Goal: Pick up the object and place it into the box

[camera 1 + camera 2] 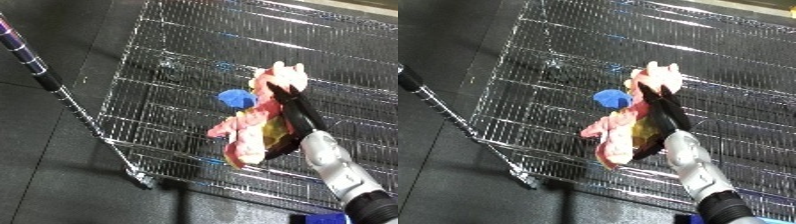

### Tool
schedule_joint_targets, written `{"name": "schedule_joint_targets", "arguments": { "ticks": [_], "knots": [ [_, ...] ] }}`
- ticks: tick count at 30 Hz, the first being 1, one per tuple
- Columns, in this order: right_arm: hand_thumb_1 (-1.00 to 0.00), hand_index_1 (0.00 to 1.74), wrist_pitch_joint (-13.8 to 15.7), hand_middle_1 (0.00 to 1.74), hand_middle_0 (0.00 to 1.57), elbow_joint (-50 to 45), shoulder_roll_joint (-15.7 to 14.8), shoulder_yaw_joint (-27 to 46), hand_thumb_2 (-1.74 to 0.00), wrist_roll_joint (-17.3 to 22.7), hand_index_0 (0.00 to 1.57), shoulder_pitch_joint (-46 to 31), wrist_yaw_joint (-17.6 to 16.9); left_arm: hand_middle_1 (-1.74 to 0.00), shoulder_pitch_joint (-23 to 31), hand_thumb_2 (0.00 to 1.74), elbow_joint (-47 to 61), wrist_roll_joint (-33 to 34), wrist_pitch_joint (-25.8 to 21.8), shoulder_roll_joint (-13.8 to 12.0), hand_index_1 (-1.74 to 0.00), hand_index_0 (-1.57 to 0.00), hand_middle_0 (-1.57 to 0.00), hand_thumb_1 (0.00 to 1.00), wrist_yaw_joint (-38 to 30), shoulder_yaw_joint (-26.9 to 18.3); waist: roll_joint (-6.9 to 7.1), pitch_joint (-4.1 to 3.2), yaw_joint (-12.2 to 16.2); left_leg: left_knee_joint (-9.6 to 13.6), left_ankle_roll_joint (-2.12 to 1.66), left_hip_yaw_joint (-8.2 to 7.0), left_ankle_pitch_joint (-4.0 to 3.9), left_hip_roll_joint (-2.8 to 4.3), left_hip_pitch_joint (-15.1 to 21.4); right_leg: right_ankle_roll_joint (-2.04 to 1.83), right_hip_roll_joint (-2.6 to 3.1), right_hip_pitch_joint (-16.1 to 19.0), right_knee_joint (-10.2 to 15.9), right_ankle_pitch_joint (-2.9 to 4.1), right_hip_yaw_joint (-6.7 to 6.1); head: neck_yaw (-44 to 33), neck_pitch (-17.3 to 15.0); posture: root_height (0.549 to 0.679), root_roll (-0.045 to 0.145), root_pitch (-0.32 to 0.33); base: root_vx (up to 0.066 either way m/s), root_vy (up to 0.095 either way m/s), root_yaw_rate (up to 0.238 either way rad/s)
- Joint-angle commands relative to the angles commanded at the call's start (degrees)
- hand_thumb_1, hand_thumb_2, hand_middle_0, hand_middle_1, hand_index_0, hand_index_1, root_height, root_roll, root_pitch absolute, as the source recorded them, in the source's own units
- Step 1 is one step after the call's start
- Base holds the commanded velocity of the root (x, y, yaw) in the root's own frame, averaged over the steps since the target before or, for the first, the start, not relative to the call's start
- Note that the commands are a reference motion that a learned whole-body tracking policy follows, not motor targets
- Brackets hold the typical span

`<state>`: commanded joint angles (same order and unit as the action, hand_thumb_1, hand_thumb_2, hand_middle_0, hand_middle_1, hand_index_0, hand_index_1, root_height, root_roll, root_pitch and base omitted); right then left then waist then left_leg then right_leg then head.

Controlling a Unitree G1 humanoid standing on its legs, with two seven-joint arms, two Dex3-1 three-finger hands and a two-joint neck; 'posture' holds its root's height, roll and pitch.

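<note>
A pink and cream plush toy (253,122) with a blue patch (235,98) lies on the wire mesh rack (178,75). My right hand (298,117) comes in from the lower right on its silver forearm, with black fingers (660,107) reaching over the toy. The toy's head points up and to the right, and its lower end lies near the rack's front rim. The left hand shows in neither view.
The wire rack's front corner (138,177) rests on dark grey floor. A striped pole (31,57) runs along the rack's left side. Something blue (324,218) sits at the bottom edge by my forearm.
</note>
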<state>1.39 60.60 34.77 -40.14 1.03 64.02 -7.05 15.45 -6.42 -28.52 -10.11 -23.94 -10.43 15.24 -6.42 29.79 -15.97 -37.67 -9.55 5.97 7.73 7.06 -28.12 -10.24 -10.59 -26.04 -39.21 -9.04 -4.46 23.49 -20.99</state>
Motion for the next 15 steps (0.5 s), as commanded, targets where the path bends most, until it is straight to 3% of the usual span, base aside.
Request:
{"name": "schedule_joint_targets", "arguments": {
  "ticks": [5, 15],
  "knots": [
    [0.0, 0.0, -0.61, 0.0, 0.0, 1.47, -2.49, 0.4, 0.0, -1.67, 0.0, -1.75, 0.47, -1.74, 0.03, 1.74, 0.18, 0.44, 0.18, 0.6, -1.74, -1.57, -1.57, 1.0, -0.3, -0.08, -0.07, 0.0, 0.36, 0.49, -0.05, -0.21, 0.01, 0.18, 0.36, 0.07, 0.22, 0.09, 0.15, -0.23, -0.12, -0.52, 0.13, 0.629, 0.013, -0.031, -0.001, 0.018, -0.011],
    [-0.5, 0.87, -1.21, 0.87, 0.79, 2.15, -4.54, 2.97, -0.87, 0.94, 0.79, -2.57, -0.25, -1.74, -0.61, 1.74, 0.12, 0.1, 0.67, 1.2, -1.74, -1.57, -1.57, 1.0, -0.75, -0.17, 0.07, 0.0, 1.27, 1.85, -0.18, -0.84, -0.31, 0.67, 1.4, 0.15, 0.56, 0.46, 0.7, -0.52, -0.58, -1.02, 0.95, 0.63, 0.016, -0.033, -0.005, 0.01, -0.039]
  ]
}}
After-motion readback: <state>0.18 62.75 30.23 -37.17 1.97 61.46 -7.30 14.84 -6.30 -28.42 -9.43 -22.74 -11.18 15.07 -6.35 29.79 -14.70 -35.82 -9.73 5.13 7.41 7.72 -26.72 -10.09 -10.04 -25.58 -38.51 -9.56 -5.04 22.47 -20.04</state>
